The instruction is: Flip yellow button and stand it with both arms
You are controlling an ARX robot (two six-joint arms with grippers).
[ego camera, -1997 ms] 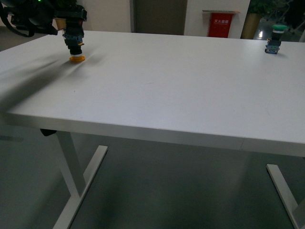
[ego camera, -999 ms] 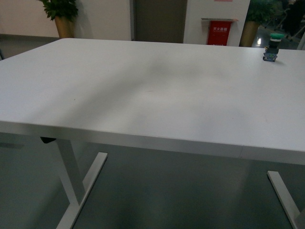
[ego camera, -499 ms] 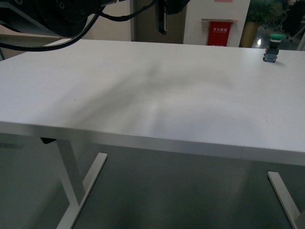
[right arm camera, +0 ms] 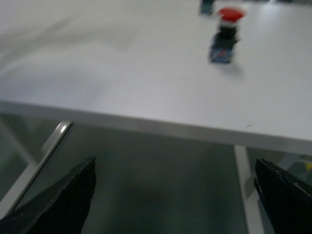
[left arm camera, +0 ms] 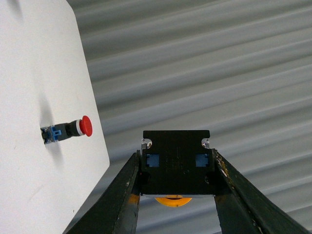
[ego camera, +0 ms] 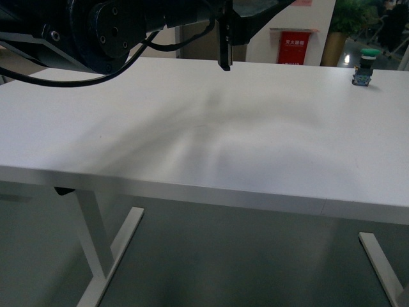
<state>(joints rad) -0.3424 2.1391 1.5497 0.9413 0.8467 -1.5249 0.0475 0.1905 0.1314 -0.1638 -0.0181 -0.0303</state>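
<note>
In the left wrist view my left gripper (left arm camera: 175, 157) is shut on the yellow button (left arm camera: 173, 200). Its dark contact block, with two blue squares, sits clamped between the fingers (left arm camera: 122, 195), and the yellow cap peeks out beneath it. The button is held in the air beyond the edge of the white table (left arm camera: 29, 73). The black left arm (ego camera: 115, 29) crosses the top left of the front view, where the yellow button does not show. My right gripper (right arm camera: 175, 204) is open with nothing between its fingers, out past the table's near edge.
A green-capped button (ego camera: 366, 67) stands at the far right of the white table (ego camera: 192, 128). A red-capped button (left arm camera: 66, 130) stands on the table near its edge, also blurred in the right wrist view as a red-capped button (right arm camera: 225, 36). Table legs and grey floor lie below.
Two seconds ago the yellow button hung cap-down over the table's far left. A second ago no arm showed. Since then the black arm has come into the top of the front view and sunk lower.
</note>
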